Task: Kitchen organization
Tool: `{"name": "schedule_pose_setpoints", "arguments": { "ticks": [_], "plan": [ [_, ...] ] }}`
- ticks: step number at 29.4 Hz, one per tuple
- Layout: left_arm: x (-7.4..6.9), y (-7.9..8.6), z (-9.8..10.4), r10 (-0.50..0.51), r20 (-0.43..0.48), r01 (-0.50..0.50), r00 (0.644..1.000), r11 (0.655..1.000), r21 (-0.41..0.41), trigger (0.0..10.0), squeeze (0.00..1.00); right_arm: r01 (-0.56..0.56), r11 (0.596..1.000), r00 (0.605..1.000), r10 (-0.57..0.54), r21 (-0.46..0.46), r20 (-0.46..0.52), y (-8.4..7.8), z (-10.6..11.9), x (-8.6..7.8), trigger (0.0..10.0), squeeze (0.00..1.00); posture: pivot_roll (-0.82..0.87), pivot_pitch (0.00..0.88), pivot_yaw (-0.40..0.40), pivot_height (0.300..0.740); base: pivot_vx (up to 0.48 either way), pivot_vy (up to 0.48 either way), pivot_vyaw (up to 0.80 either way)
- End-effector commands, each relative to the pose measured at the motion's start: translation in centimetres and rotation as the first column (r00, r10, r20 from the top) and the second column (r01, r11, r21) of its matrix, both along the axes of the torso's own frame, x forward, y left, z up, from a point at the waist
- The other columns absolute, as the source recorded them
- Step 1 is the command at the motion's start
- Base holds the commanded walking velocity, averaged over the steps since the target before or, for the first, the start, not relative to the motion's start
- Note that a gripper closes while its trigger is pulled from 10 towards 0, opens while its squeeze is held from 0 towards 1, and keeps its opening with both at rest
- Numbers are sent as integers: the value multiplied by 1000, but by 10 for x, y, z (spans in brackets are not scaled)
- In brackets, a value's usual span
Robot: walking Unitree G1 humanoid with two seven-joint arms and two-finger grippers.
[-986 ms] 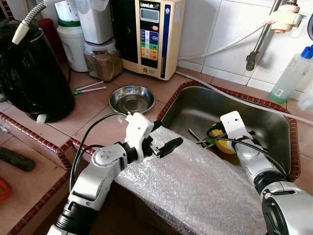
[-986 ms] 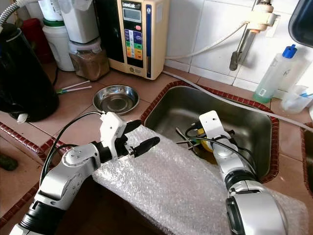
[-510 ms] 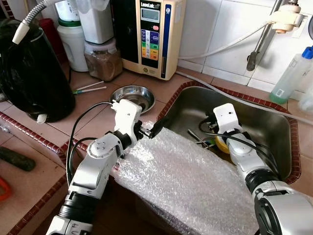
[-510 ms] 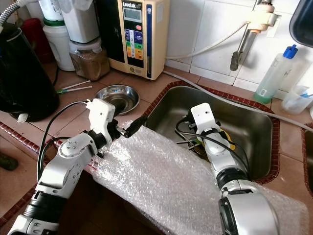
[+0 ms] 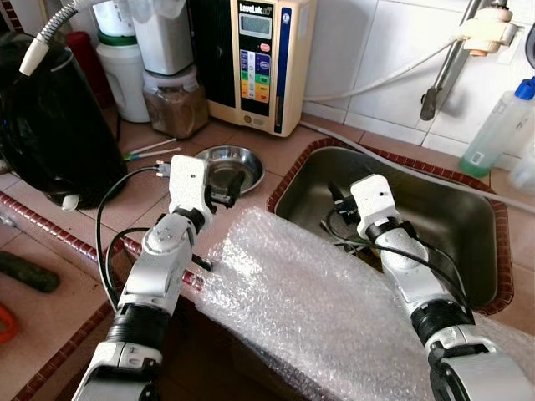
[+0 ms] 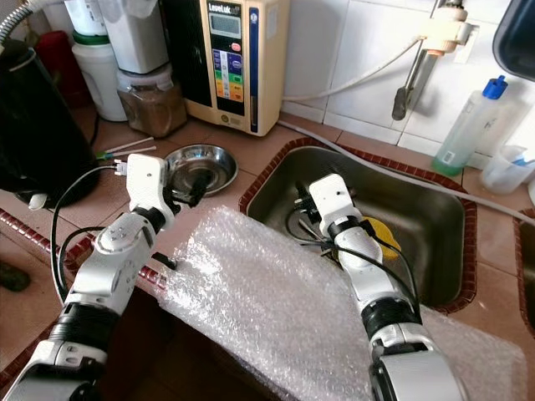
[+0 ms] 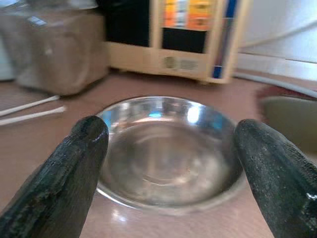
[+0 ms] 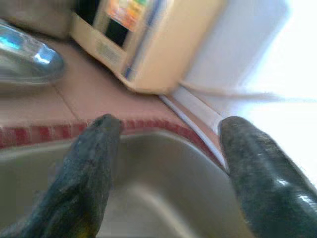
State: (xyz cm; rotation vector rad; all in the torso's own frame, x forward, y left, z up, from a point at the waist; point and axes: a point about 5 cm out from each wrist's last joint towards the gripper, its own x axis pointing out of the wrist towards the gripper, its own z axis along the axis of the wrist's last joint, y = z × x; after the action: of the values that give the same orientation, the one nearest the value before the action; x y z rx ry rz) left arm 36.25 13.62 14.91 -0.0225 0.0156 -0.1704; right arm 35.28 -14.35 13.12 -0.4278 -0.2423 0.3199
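Observation:
A shallow steel bowl sits on the brown tiled counter, left of the sink. My left gripper hovers open just at the bowl's near rim; in the left wrist view the bowl lies between its spread fingertips. My right gripper is open over the sink's left part, pointing at its far left corner. A yellow thing and some utensils lie in the sink behind that arm. A sheet of bubble wrap drapes over the counter's front edge and the sink.
A beige water machine, a jar of brown powder and white containers stand at the back. A big black bag-covered thing sits at the left. Two thin sticks lie near the bowl. A blue-capped bottle stands behind the sink.
My left gripper swung left, off the bubble wrap, to the steel bowl. My right gripper moved left across the sink, away from the yellow thing.

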Motion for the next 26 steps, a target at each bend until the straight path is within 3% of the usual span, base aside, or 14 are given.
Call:
{"name": "schedule_pose_setpoints", "arguments": {
  "ticks": [1, 8, 14, 15, 17, 18, 22, 26],
  "plan": [
    [5, 4, 2, 62, -1, -62, 998, 998, -29, 10000, 1000, -41, 999, 999, 42, -24, 32, 4, 6, -2, 10000, 1000, 44, 0, 5, 740, 0, 0, 0],
    [18, 14, -2, 169, -69, -174, 983, 981, -88, 10000, 1000, -128, 992, 990, 128, -7, 61, 16, 16, -16, 10000, 1000, 20, 0, 14, 740, 0, 0, 0],
    [25, 19, 0, 216, -104, -227, 971, 967, -111, 10000, 1000, -150, 988, 987, 151, -23, 47, 22, 10, -24, 10000, 1000, 13, 0, 18, 740, 0, 0, 0],
    [28, 21, 2, 235, -120, -250, 965, 959, -133, 10000, 698, -160, 987, 986, 161, -28, 41, 25, 8, -28, 10000, 1000, 10, 0, 21, 740, 0, 0, 0],
    [30, 21, 3, 246, -132, -265, 960, 953, -148, 10000, 698, -167, 986, 985, 168, -32, 38, 27, 7, -31, 10000, 1000, 10, 0, 21, 740, 0, 0, 0],
    [33, 19, 2, 246, -167, -274, 955, 947, -170, 10000, 0, -177, 984, 984, 178, -32, 33, 31, 8, -35, 10000, 1000, 5, 0, 24, 740, 0, 0, 0],
    [35, 16, -1, 232, -212, -271, 949, 946, -179, 10000, 0, -181, 983, 983, 182, -28, 27, 33, 9, -37, 10000, 1000, 2, 0, 27, 740, 0, 0, 0],
    [36, 10, -3, 208, -257, -272, 944, 931, -245, 10000, 0, -183, 983, 983, 184, -29, 19, 35, 10, -40, 10000, 1000, -1, 1, 34, 740, 0, 0, 0]
  ]
}}
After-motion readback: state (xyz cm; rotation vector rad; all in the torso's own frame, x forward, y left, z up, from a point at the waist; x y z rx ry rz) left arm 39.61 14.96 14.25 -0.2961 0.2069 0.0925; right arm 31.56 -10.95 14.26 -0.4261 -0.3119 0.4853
